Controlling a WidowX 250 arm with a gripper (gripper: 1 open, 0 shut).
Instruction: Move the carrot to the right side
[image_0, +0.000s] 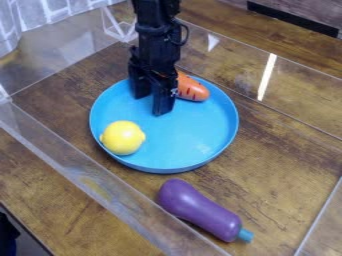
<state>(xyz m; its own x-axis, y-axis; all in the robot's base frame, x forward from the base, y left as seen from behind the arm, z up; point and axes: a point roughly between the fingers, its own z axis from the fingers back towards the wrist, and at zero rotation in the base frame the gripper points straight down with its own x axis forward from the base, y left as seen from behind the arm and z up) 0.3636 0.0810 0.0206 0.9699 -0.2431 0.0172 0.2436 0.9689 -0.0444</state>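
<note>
Pincer (155, 92) wide open (fingers pointing down).

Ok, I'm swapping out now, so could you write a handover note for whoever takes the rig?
Gripper: fingers open, low over the blue plate, nothing visibly held.
Toy carrot: at the plate's far edge, just beside the gripper.
Lemon: on the plate. Eggplant: off it, nearer the camera.
Done: carrot not yet grasped.
Left: grasp it, move it right, release.

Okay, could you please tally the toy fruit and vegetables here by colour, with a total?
Yellow: 1, the lemon on the blue plate
Orange: 1, the carrot, partly behind the gripper
Purple: 1, the eggplant off the plate
Total: 3
</note>
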